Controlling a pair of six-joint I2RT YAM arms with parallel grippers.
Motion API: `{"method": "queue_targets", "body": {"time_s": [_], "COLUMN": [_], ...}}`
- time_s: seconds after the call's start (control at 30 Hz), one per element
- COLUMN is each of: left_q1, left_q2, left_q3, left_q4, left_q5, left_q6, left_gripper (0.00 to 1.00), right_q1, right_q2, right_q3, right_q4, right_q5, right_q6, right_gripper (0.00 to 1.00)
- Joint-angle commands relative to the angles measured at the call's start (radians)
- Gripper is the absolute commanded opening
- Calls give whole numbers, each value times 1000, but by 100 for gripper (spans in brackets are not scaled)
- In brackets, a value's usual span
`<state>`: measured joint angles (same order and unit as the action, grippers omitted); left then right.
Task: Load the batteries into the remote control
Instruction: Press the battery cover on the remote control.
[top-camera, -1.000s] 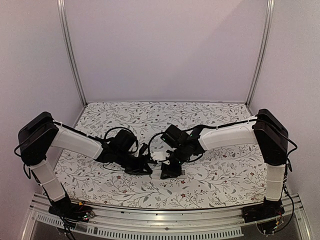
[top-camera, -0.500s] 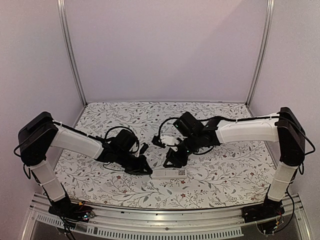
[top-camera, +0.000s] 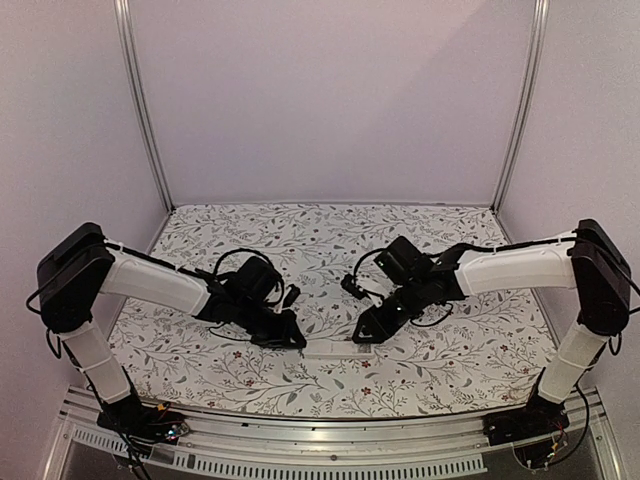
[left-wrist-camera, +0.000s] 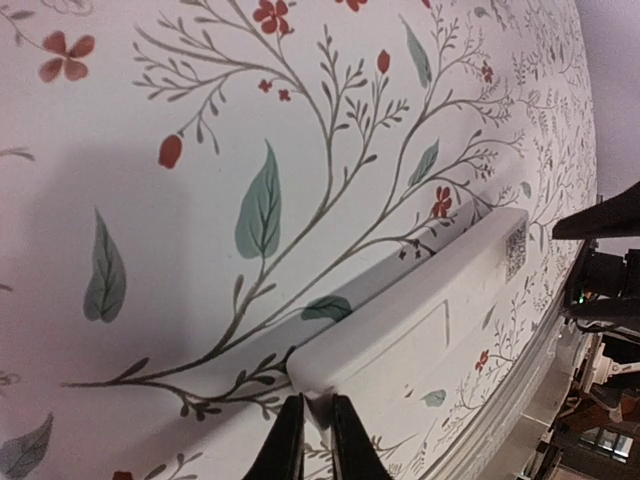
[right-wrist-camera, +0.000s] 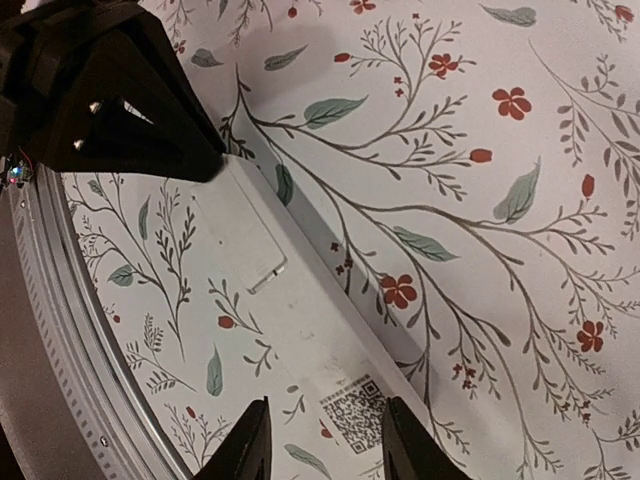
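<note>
White plastic: the remote control (top-camera: 330, 347) lies flat on the floral counter (top-camera: 300, 240), near the front rail (top-camera: 300, 440), its long side running along that edge.
Place between my arms: the remote control sits in the gap between my left fingers (top-camera: 288, 338) and my right fingers (top-camera: 365, 330), one set at each end.
Side facing up: a plain face with the outline of a rectangular cover panel (right-wrist-camera: 235, 235) and a small slot at one edge of it; the panel sits flush with the body.
Label: a QR code (right-wrist-camera: 352, 420) is printed at the end nearer my right arm; from my left wrist the same QR code (left-wrist-camera: 515, 250) shows at the far end of the bar.
My left fingers (left-wrist-camera: 298, 445): narrow, almost together with only a sliver between them. Their tips sit right at the rounded near end of the remote control (left-wrist-camera: 420, 330). I cannot tell whether they pinch its edge or only rest against it.
My right fingers (right-wrist-camera: 250, 445): apart, one on each side of the labelled end of the remote control (right-wrist-camera: 290, 300), low over it. Pale surface shows inside each tip, and I cannot tell whether either one touches the plastic.
Seen from my right wrist: my left fingers show as a dark block at the opposite end of the bar, over the counter's edge side.
</note>
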<state>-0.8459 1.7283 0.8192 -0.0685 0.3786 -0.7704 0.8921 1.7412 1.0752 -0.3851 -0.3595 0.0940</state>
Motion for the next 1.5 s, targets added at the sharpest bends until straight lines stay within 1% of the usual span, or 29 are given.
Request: {"method": "queue_targets", "body": {"time_s": [0.0, 0.07, 0.2, 0.3, 0.47, 0.63, 0.83, 1.13, 1.47], "left_q1": [-31, -37, -46, -53, -61, -68, -75, -87, -117], "left_q2": [5, 8, 12, 14, 24, 28, 33, 47, 78], "left_q3": [22, 29, 38, 45, 62, 74, 89, 97, 111], "left_q4": [-95, -105, -117, -121, -136, -146, -159, -156, -112], "left_q5": [-47, -54, -63, -67, -73, -79, -83, -73, -26], "left_q6": [31, 34, 34, 34, 41, 46, 53, 52, 35], "left_gripper": [11, 11, 11, 11, 11, 11, 11, 10, 6], "right_q1": [-55, -71, -99, -100, -99, -100, -99, -99, -90], "right_q2": [-130, -169, -201, -186, -130, -87, -30, 25, 45], "right_q3": [-76, -105, -161, -181, -179, -193, -186, -178, -155], "right_q4": [-25, -45, -38, -7, 14, 73, 112, 173, 189], "right_q5": [27, 33, -20, -57, -73, -101, -111, -169, -190], "right_q6": [173, 211, 270, 309, 332, 366, 381, 402, 407], "right_gripper": [40, 40, 40, 40, 40, 38, 34, 21, 18]}}
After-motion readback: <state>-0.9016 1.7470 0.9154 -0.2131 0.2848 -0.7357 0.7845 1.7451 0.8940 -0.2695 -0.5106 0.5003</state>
